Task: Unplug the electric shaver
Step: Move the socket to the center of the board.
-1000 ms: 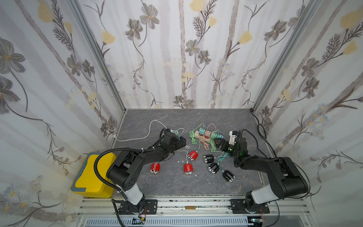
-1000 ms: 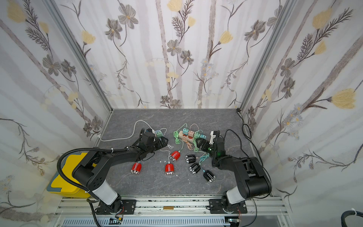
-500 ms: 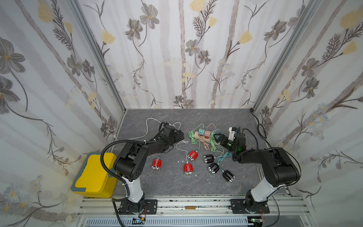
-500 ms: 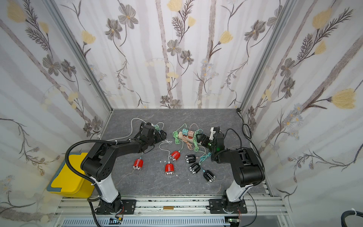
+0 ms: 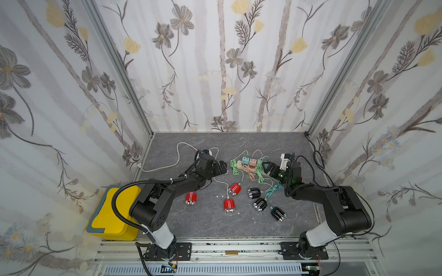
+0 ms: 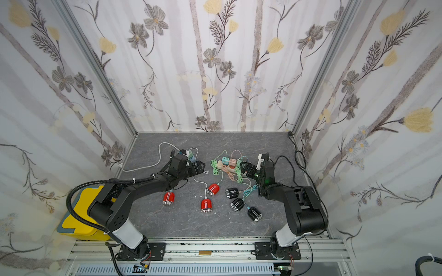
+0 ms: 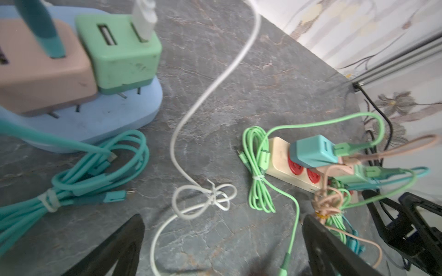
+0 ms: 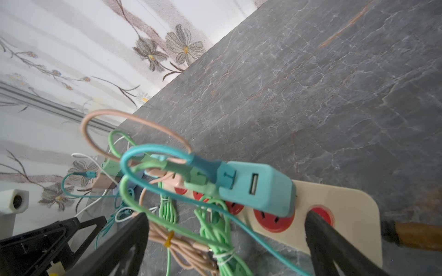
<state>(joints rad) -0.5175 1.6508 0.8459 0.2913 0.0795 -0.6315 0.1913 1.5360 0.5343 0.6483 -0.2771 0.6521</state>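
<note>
Both tools are seen spread wide, nothing gripped. Compared with a second back, the right tool (image 5: 267, 168) has barely been shifted and is still at the 3 o'clock end of the cream power strip (image 5: 239, 164). The left tool (image 5: 221, 168) has barely been shifted and is parked at the strip's 9 o'clock. The red electric shavers (image 5: 235, 188) and black shavers (image 5: 254, 193) are left lying on the gray surface (image 5: 299, 148), at the strip's 6 o'clock.

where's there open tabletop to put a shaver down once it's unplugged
Two bare patches: the table strip along the back wall, and the front band between the red shavers, black shavers and the metal rail. Crowded: the middle, where the beige power strip, blue power strip and tangled cables lie close together.
</note>
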